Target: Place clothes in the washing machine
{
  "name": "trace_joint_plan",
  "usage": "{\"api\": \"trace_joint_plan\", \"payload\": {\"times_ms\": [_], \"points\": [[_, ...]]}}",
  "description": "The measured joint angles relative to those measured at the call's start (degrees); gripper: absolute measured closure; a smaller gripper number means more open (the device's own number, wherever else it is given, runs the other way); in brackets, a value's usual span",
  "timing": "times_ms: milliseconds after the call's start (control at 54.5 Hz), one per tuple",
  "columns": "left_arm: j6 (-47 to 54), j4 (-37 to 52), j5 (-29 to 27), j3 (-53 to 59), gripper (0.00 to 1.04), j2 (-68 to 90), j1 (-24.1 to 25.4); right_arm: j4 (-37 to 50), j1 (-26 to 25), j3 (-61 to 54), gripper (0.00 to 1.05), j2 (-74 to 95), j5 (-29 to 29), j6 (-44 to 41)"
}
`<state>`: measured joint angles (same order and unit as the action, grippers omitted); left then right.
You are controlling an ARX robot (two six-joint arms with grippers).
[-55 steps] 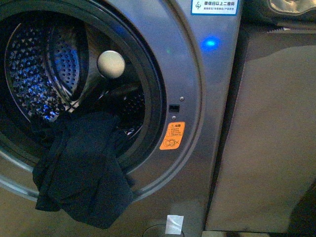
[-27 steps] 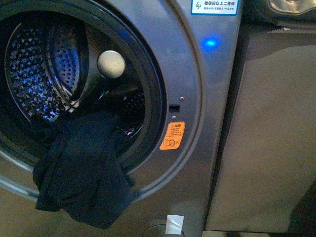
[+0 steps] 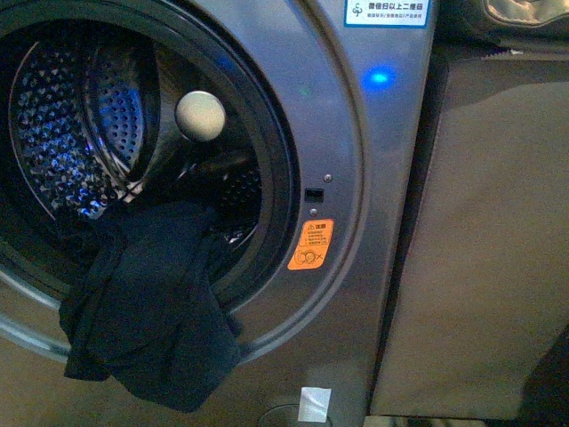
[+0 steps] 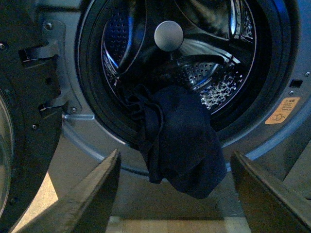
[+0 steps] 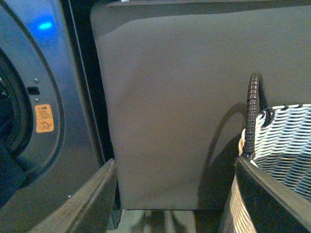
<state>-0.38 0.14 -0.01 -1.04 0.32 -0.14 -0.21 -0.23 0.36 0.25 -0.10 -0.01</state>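
We counted one dark grey metallic front-loading washing machine (image 3: 356,178), one dark navy soft fabric garment (image 3: 151,311), one plain beige flat panel (image 3: 489,231) and one white woven wicker basket (image 5: 282,160) with a dark ribbed handle.

Machine: porthole open, perforated steel drum (image 3: 71,133) lit blue inside, one pale round knob (image 3: 200,116) showing at the mouth. One orange warning sticker (image 3: 309,245) and one blue light (image 3: 380,78) on the front face. The garment lay draped over the lower lip of the porthole, upper part inside the drum mouth, the rest hanging down outside the rim.

Basket: stood beside the panel; contents not visible.

Left gripper (image 4: 175,194): fingers spread wide apart, holding nothing, facing the porthole below the hanging garment, clear of it. Right gripper (image 5: 175,194): fingers likewise apart and empty, facing the panel, basket by one finger.
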Motion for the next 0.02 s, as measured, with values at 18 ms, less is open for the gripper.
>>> {"api": "trace_joint_plan", "payload": {"times_ms": [18], "points": [[0.00, 0.00, 0.00, 0.00, 0.22, 0.00, 0.00, 0.00, 0.00, 0.00, 0.26, 0.00, 0.00, 0.02]]}}
